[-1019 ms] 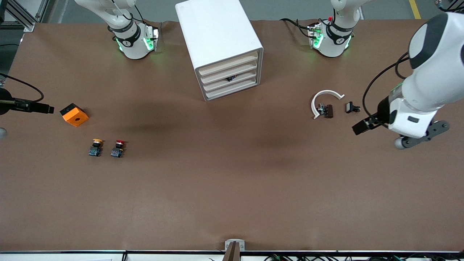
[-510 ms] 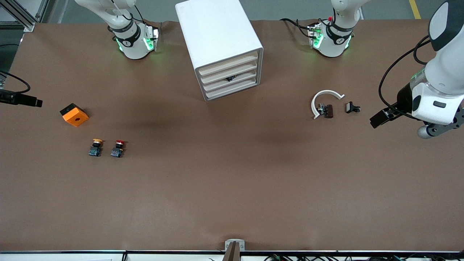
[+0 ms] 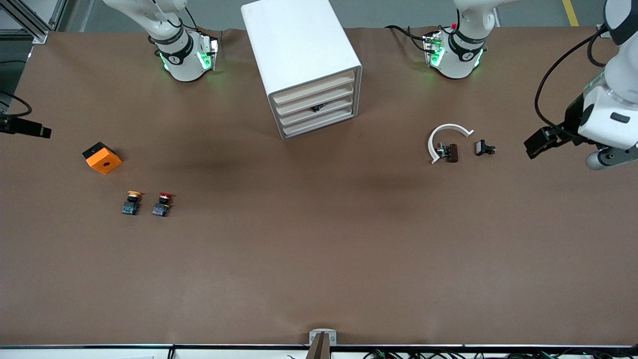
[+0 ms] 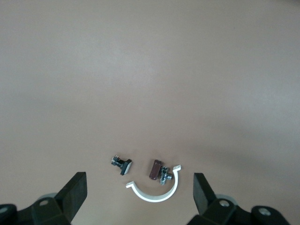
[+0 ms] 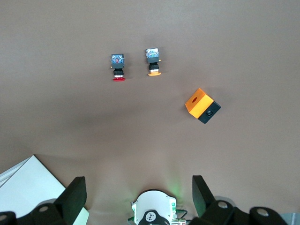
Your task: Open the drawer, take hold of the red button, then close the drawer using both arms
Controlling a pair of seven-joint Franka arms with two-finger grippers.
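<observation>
There are 2 white robot arms, the left arm (image 3: 610, 107) and the right arm (image 3: 162, 30), and 1 white drawer cabinet (image 3: 304, 65) showing 4 drawer fronts. 2 pushbuttons lie on the table: 1 red-capped button (image 3: 162, 204) and 1 yellow-orange-capped button (image 3: 131, 203). There is 1 orange cube (image 3: 102, 157) with a hole. Toward the left arm's end lie 3 small parts: 1 white curved piece (image 3: 446, 132), 1 brown block (image 3: 451, 152) and 1 small black part (image 3: 483, 147).

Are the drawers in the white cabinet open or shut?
Shut: all four drawer fronts sit flush in the white cabinet, none pulled out.
</observation>
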